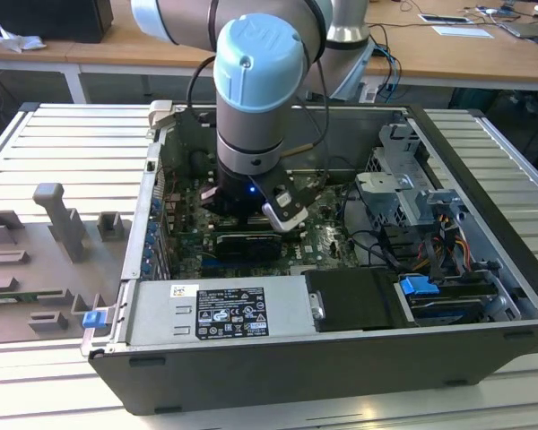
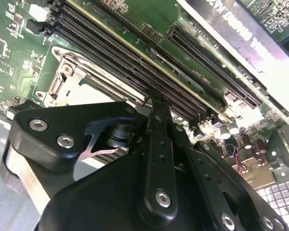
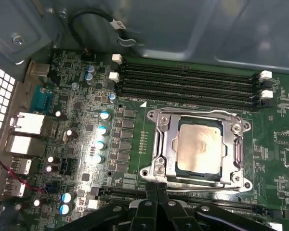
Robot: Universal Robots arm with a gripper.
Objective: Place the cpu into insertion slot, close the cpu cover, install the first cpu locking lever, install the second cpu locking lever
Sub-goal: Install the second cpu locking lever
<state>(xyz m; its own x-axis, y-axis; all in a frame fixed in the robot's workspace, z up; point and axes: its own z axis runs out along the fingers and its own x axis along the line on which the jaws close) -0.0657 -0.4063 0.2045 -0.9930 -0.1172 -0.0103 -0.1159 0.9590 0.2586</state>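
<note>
The cpu (image 3: 200, 144), a pale metal square, lies flat in the insertion slot (image 3: 244, 128) on the green board. The cpu cover (image 3: 167, 139), a silvery frame, lies down over it with the chip showing through the cut-out. Thin metal levers run along two edges of the socket (image 3: 239, 154). My gripper (image 3: 157, 188) is shut, its black fingertips pressed together right at the socket's near edge with nothing visible between them. In the second wrist view one finger (image 2: 157, 125) stands just beside the socket frame (image 2: 79, 77). In the exterior view the gripper (image 1: 251, 213) reaches down inside the open computer case.
Long black memory slots (image 3: 188, 82) run beside the socket, and capacitors (image 3: 102, 130) stand on its other side. A black cable (image 3: 94, 19) loops off the case wall. The power supply (image 1: 220, 313) and drive cage (image 1: 403, 193) crowd the case. A grey fixture tray (image 1: 45, 260) lies at the exterior view's left.
</note>
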